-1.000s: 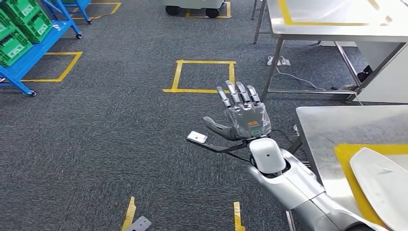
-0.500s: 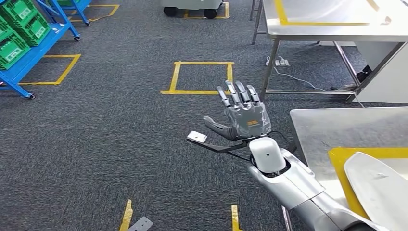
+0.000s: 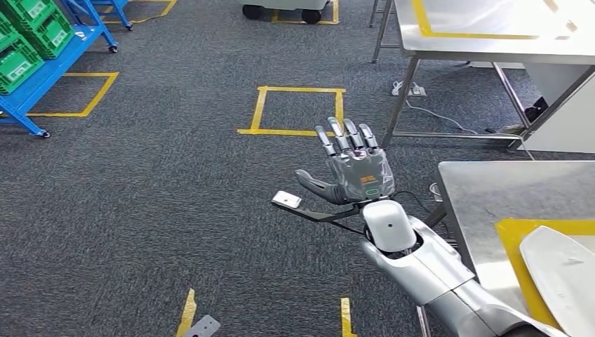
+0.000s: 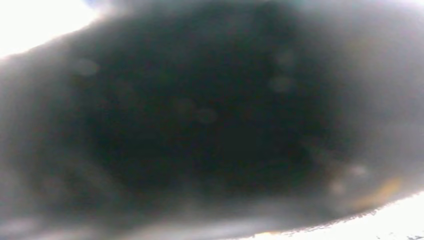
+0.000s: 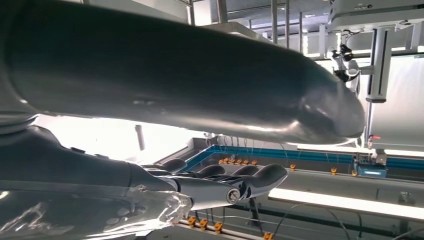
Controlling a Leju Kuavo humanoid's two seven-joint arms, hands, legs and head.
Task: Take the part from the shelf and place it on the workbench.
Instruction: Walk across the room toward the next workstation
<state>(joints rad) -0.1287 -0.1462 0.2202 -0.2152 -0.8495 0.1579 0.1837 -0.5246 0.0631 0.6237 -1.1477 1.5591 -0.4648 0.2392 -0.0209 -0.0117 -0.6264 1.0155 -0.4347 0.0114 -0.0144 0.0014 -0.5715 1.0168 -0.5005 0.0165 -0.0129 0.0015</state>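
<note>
The right hand (image 3: 356,168) is raised palm-down over the grey carpet (image 3: 161,210), its fingers (image 3: 342,137) straight and spread apart, holding nothing. The thumb juts out to the left. In the right wrist view the same hand (image 5: 220,182) reaches out from the picture's left edge with its dark fingers (image 5: 260,176) extended side by side and nothing between them. A thin dark bracket with a small pale plate (image 3: 287,200) at its tip sticks out to the left from the wrist.

At the near right stands a steel table (image 3: 484,193) marked with a band of yellow tape (image 3: 511,242). The part (image 3: 565,270), a large white curved panel, lies on this table across the tape, well to the right of the open hand and apart from it.

The left wrist view is a dark blur, and whether the left hand is open or closed cannot be told.

A second steel table (image 3: 491,31), also taped in yellow, stands at the far right. On the far left is a blue wheeled shelf (image 3: 42,81) carrying green crates (image 3: 31,31). A square of yellow floor tape (image 3: 295,110) lies just beyond the fingertips.
</note>
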